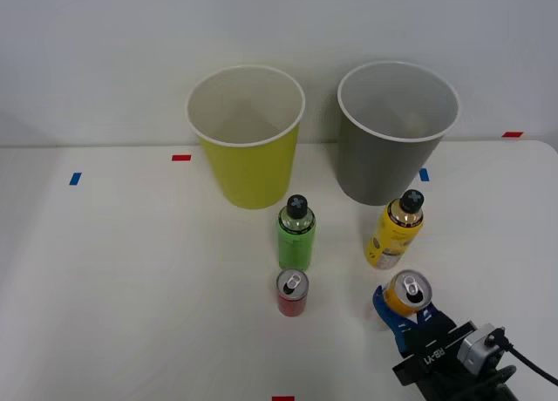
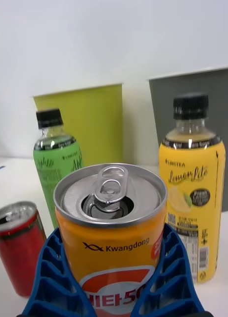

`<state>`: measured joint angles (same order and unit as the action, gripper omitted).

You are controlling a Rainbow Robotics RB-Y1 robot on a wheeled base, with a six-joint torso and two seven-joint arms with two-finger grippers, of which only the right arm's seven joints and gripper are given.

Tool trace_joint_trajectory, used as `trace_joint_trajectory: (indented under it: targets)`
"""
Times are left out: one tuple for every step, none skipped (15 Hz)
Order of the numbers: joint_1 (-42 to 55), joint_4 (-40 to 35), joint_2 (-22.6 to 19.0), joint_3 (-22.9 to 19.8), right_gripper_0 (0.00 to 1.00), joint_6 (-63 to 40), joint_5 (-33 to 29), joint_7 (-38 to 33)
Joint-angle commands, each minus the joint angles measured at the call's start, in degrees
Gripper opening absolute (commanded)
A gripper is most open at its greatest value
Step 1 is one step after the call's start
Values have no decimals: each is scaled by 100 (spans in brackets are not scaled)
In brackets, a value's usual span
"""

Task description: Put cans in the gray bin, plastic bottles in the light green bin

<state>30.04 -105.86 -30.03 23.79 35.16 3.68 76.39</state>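
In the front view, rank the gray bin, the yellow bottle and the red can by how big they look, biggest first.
1. gray bin, clearly the largest, though farthest from the camera.
2. yellow bottle, taller than the can.
3. red can, smallest, though it stands nearest the camera of the three.

The yellow bottle (image 1: pixel 397 230) stood just beyond the right gripper (image 1: pixel 403 307) and its clamped orange can (image 1: pixel 407 292), squarely blocking the way to the gray bin (image 1: pixel 394 131). Open table (image 1: pixel 131 270) lay between that bottle and the green bottle (image 1: pixel 296 233), with the red can (image 1: pixel 292 292) nearer, off to the left.
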Motion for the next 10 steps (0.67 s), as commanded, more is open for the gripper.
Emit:
trace_joint_trajectory:
  targets:
    - [20, -497, -249, 3, 0, -1, 274, -81]
    - [11, -672, -258, 3, 0, -1, 353, -125]
    - [2, -892, -249, 12, 0, -53, 432, -160]
    - [-15, -1235, -249, 21, 0, -326, 503, -186]
    - [-42, -1745, -205, 21, 0, -827, 573, -213]
    - [-86, -2281, -117, 21, 0, -1407, 696, -221]
    - [-156, -2755, 41, -32, 0, -2005, 749, -257]
    - [-270, -3054, 217, -111, 0, -2479, 784, -292]
    - [-463, -3256, 454, -225, 0, -2936, 828, -336]
    - [-683, -3265, 665, -304, 0, -3218, 863, -371]
